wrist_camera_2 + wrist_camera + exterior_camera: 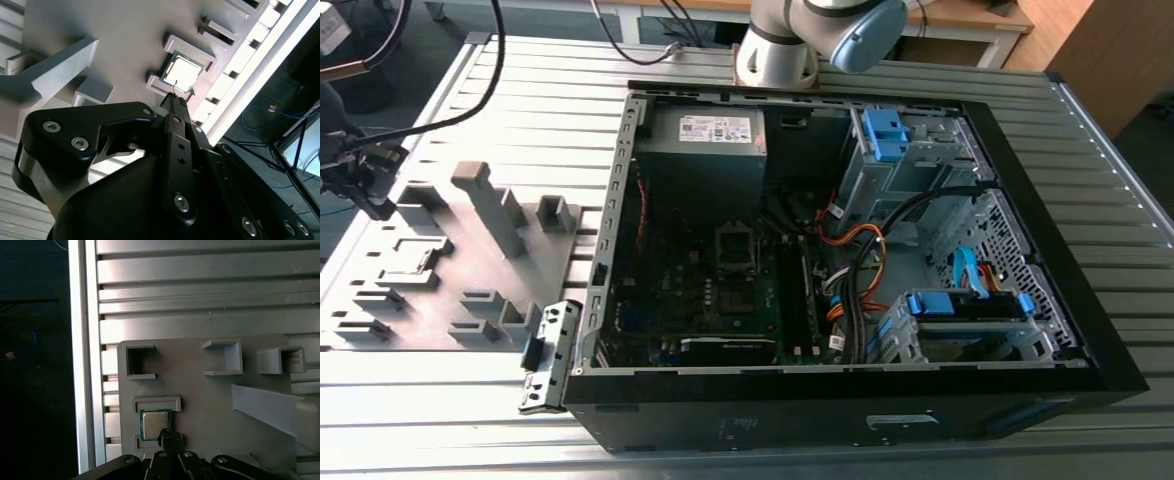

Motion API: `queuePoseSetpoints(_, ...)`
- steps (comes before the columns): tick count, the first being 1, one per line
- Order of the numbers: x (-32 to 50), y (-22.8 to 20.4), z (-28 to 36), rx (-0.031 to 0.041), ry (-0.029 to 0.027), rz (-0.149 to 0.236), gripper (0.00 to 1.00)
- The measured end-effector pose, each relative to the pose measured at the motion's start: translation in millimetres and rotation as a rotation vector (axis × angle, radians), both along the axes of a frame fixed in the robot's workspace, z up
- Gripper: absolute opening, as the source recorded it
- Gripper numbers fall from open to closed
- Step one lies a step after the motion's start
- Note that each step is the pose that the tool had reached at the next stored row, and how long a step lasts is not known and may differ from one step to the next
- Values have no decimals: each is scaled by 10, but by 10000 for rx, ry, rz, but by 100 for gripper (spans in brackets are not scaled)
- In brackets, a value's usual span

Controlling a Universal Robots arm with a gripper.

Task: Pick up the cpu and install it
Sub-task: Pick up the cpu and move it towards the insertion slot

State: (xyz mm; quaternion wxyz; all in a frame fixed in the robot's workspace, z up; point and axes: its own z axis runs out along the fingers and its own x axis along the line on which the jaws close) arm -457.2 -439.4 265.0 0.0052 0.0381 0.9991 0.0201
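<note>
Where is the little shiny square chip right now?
In both wrist views the cpu lies flat in its slot on the grey holder plate, between two small raised brackets, just beyond the tip of the gripper.

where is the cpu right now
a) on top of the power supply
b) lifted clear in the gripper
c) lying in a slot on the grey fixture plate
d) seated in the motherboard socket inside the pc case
c: in the first wrist view the cpu lies flat between raised brackets on the grey fixture plate, with the gripper close by its edge.
</note>
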Motion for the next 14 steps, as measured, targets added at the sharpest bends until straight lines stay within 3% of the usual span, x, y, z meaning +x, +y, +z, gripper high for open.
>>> queuePoseSetpoints(9,-2,-7,-12,0,0,1,11)
queuePoseSetpoints(14,-6,-39,-35,-1,1,1,11)
